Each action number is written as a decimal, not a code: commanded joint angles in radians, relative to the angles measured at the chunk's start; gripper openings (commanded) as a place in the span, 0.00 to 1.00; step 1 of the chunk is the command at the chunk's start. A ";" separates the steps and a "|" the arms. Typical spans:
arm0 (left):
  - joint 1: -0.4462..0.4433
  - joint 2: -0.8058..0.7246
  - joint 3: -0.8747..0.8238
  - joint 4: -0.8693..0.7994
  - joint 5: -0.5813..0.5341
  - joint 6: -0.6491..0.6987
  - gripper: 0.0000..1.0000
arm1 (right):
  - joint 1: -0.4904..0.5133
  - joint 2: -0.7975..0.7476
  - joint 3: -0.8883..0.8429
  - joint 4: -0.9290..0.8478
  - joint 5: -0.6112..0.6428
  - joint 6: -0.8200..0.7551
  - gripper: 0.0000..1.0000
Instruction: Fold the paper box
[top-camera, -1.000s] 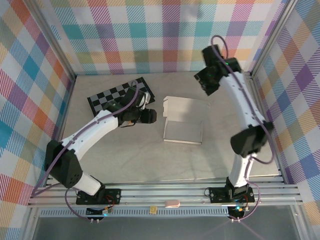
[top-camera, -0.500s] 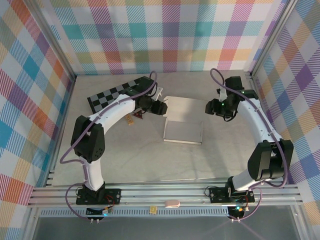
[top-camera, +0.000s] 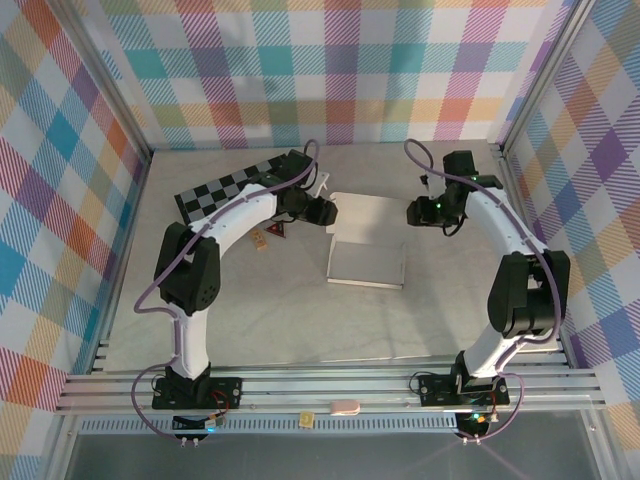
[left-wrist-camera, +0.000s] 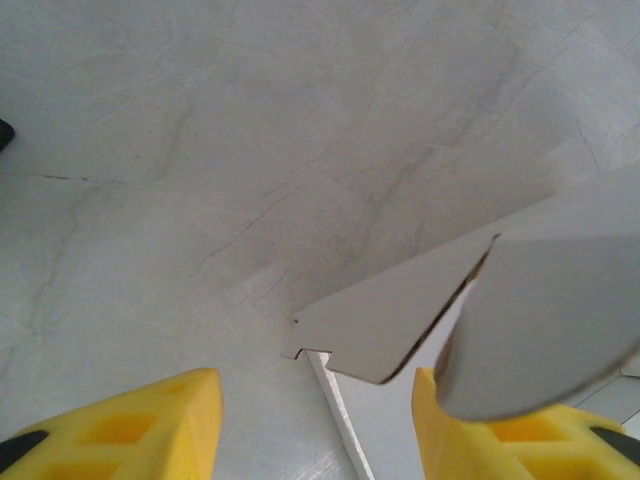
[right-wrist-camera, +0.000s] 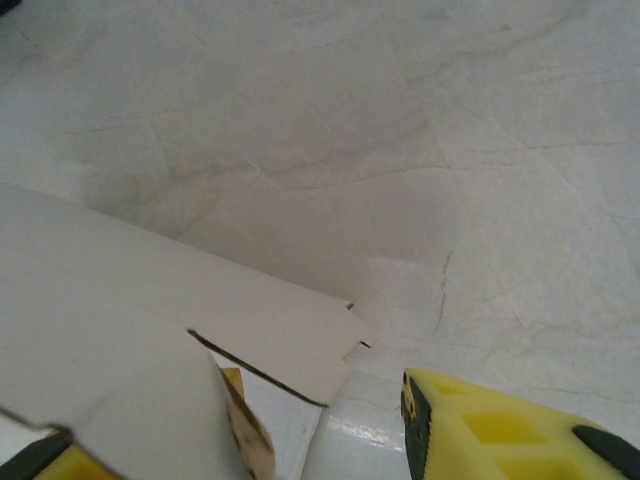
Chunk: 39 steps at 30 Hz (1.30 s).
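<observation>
**Both pincers swing in on the far corners of the paper box (top-camera: 368, 240)**

Top view: in the last second the left pincer (top-camera: 322, 212) has come across from beside the checkered board (top-camera: 215, 195) to the box's upper-left corner. The right pincer (top-camera: 418, 212) has dropped from high in the upper right to the opposite corner. The box has not shifted. It sits mid-frame on the worktop (top-camera: 280, 320) with its tray walls already standing and the lid still open. A small brownish item left of the box is too tiny to name.

Left wrist: the left pincer (left-wrist-camera: 312, 400) is released, jaws apart. A box (left-wrist-camera: 400, 310) corner pokes in between them, and a blurred raised flap hides the lower-right finger.

Right wrist: the right pincer (right-wrist-camera: 320, 400) is also released and gripping nothing. Cardboard (right-wrist-camera: 150, 300) covers the lower-left finger, and I can't tell whether it touches.
</observation>
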 joint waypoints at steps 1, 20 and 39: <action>0.004 0.019 0.044 0.023 0.030 -0.002 0.50 | -0.004 0.010 0.045 0.031 -0.078 -0.038 0.42; -0.049 0.058 0.085 0.006 -0.013 -0.031 0.15 | 0.016 0.048 0.050 0.008 -0.018 -0.034 0.19; -0.099 0.036 0.127 -0.022 -0.363 -0.263 0.00 | 0.181 0.053 0.135 -0.015 0.346 0.308 0.00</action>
